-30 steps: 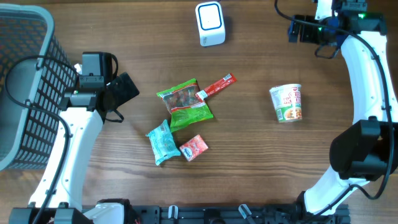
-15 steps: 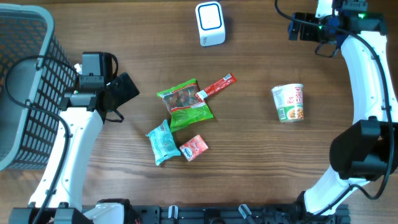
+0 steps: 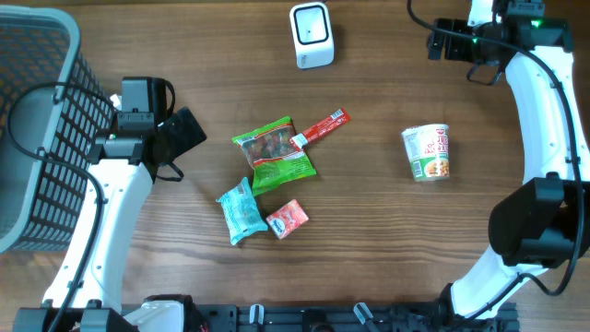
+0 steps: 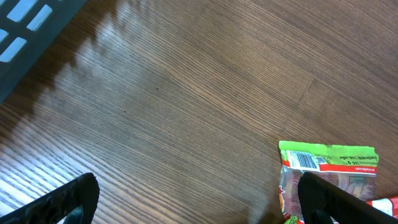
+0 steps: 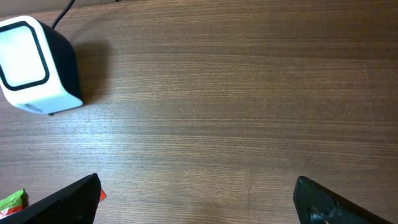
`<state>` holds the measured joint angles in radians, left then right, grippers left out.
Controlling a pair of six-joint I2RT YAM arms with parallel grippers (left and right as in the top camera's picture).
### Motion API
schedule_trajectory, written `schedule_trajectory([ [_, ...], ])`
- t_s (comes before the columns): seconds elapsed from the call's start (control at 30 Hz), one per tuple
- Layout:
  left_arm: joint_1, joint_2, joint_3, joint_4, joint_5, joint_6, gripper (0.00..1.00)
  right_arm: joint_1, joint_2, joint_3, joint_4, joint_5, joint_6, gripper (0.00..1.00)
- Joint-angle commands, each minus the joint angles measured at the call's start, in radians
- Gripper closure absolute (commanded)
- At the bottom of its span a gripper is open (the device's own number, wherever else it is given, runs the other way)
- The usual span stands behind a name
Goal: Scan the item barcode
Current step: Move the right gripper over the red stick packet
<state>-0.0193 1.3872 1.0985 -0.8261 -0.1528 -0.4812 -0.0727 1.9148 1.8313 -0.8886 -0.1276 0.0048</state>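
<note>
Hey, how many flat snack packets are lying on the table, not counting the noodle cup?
4, clustered together: a green bag, a red stick at its upper right, a teal packet below it, and a small red packet beside that. None seems hidden.

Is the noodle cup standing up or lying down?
Lying down. From above, the noodle cup shows its printed side, not its round top.

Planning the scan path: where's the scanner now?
Overhead view: the scanner stands at the table's far edge, near centre, beyond the green packet. It also shows upper left in the right wrist view.
</note>
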Motion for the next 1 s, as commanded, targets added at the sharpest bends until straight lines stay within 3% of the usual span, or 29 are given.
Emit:
schedule_trajectory([
  [0.0, 0.004, -0.013, 0.001, 0.002, -0.01, -0.005, 0.0, 0.004, -0.007, 0.013, 0.006, -0.012, 0.014, 0.0],
  [0.6, 0.004, -0.013, 0.001, 0.002, -0.01, -0.005, 0.0, 0.003, -0.007, 0.013, 0.014, -0.026, 0.041, 0.0],
  [0.67, 0.004, -0.013, 0.001, 0.002, -0.01, -0.005, 0.0, 0.003, -0.007, 0.013, 0.016, -0.145, 0.333, 0.0],
  [0.73, 0.004, -0.013, 0.001, 0.002, -0.009, -0.005, 0.0, 0.003, -0.007, 0.013, 0.014, -0.143, 0.616, 0.0],
  [0.83, 0.004, -0.013, 0.001, 0.002, -0.01, -0.005, 0.0, 0.003, -0.007, 0.013, 0.013, -0.144, 0.873, 0.0],
  [0.97, 0.004, -0.013, 0.001, 0.002, -0.01, -0.005, 0.0, 0.003, -0.007, 0.013, -0.045, -0.127, 0.915, 0.0],
])
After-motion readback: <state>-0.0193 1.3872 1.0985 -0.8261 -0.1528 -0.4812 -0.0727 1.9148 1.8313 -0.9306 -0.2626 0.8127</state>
